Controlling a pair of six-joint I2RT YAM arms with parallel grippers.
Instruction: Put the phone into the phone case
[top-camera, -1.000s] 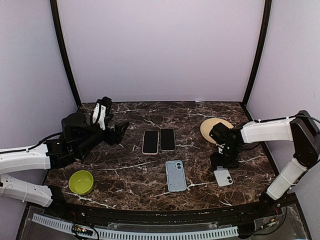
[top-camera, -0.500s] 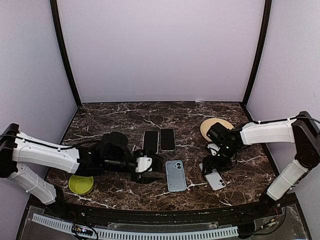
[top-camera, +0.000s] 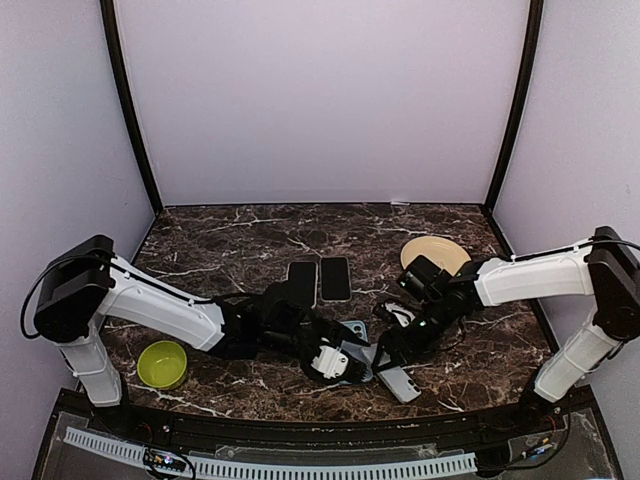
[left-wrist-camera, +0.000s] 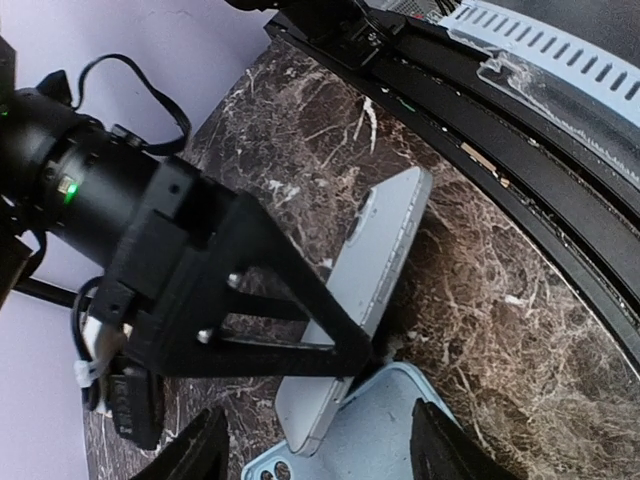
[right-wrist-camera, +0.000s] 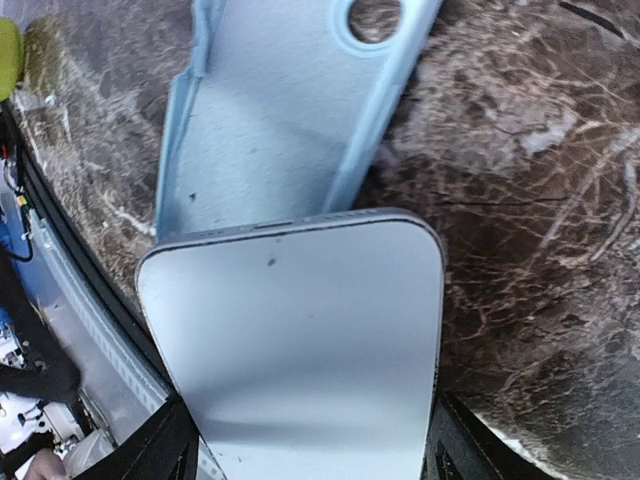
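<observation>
Left gripper (top-camera: 335, 362): swinging in from the far left of the table (top-camera: 240, 240) and now reaching over the phone case (top-camera: 356, 332); fingers (left-wrist-camera: 203, 452) standing apart on either side of the phone's end and drawing closer; touching the phone or not, impossible to tell.
Right gripper (top-camera: 392, 350): clamping the white phone (top-camera: 401, 383) by its long edges and carrying it tilted, one end low.
Phone: travelling in from the right side of the table toward the middle; now sitting just beside the case's edge, not yet inside it.
Phone case: lying open side up near the front centre, staying roughly where it was a second ago.
Meaning for the task: both arms converging on the case, the left probably about to take the phone while the right is holding it out; insertion not yet begun.
Standing by, untouched: two dark phones (top-camera: 318, 281), green bowl (top-camera: 162, 363), tan plate (top-camera: 440, 250).
</observation>
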